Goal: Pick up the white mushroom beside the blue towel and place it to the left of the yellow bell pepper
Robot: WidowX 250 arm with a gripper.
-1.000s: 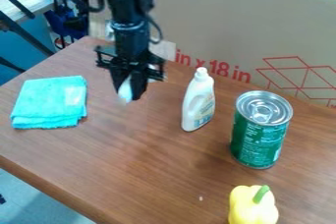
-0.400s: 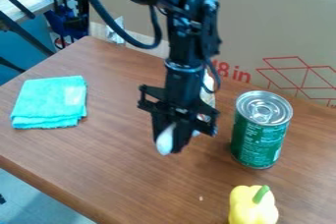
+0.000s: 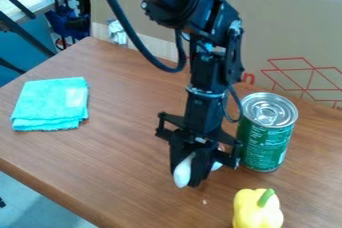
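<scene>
My gripper (image 3: 187, 172) hangs over the front middle of the table, shut on a white object (image 3: 183, 171) whose rounded end sticks out between the fingers; a bit of white also shows on the gripper's right side. Close by on the right stands a green can (image 3: 262, 137) with a silver lid. A yellow bell pepper toy (image 3: 257, 209) with a green stem lies to the front right of the gripper. The white bottle is hidden behind the arm. Far to the left is a folded turquoise cloth (image 3: 51, 103).
The wooden table (image 3: 120, 157) has its front edge running diagonally at the lower left. A large cardboard sheet (image 3: 294, 32) with red print stands along the back. Blue clamps (image 3: 65, 12) are beyond the table at the upper left.
The arm has moved right and toward the front with the white object in its gripper, coming in front of the white bottle. The can, pepper and cloth have stayed in place.
</scene>
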